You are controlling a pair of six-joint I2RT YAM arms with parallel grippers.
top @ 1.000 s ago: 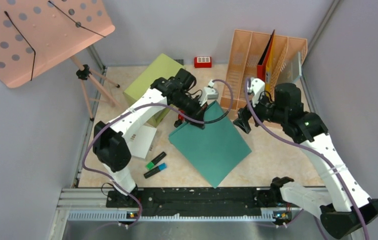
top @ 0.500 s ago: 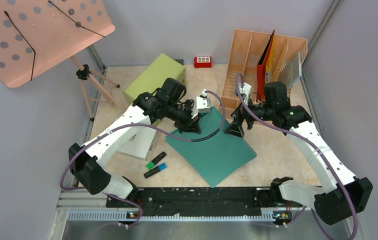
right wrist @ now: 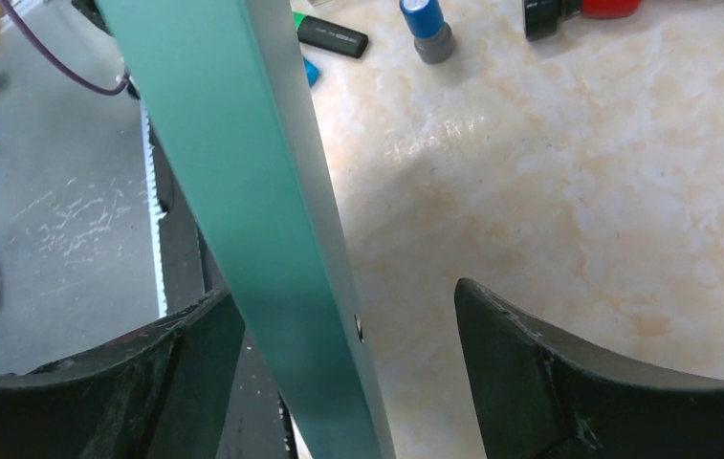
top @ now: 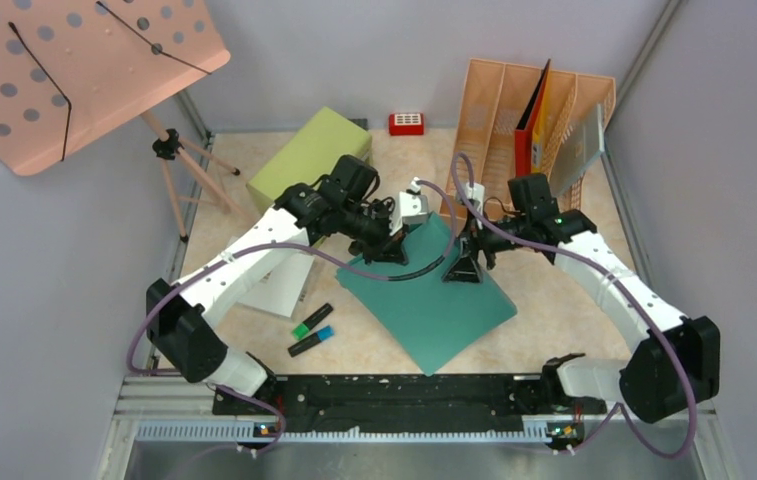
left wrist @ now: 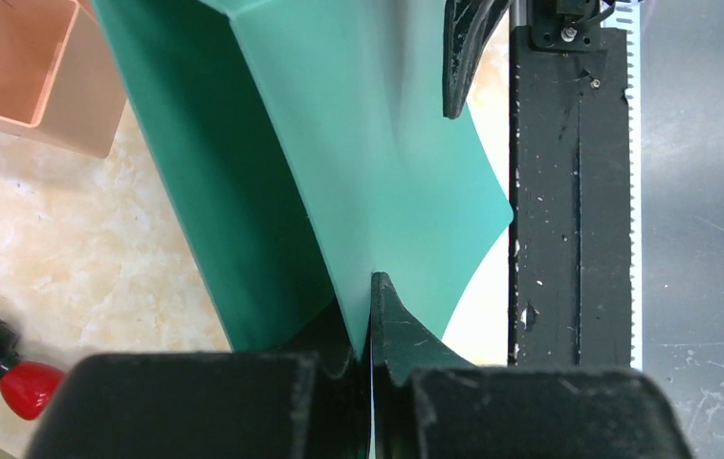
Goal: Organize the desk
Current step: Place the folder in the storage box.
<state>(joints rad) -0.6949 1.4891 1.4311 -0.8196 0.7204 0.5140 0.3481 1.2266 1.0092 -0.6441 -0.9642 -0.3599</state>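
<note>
The desk fills the floor of the enclosure, from the black front rail at the near edge to the grey far wall. A green folder lies across its middle, one corner pointing at the rail and its far edge lifted. The left gripper is clamped tight on that far edge, and the sheet bows away from the pinch. The right gripper comes in from the right with its jaws spread wide. The folder's edge passes between them, and the outer finger is clear of it. A peach file rack stands at the far right. A green drawer cabinet stands at the far left. Two markers lie near left of the folder.
</note>
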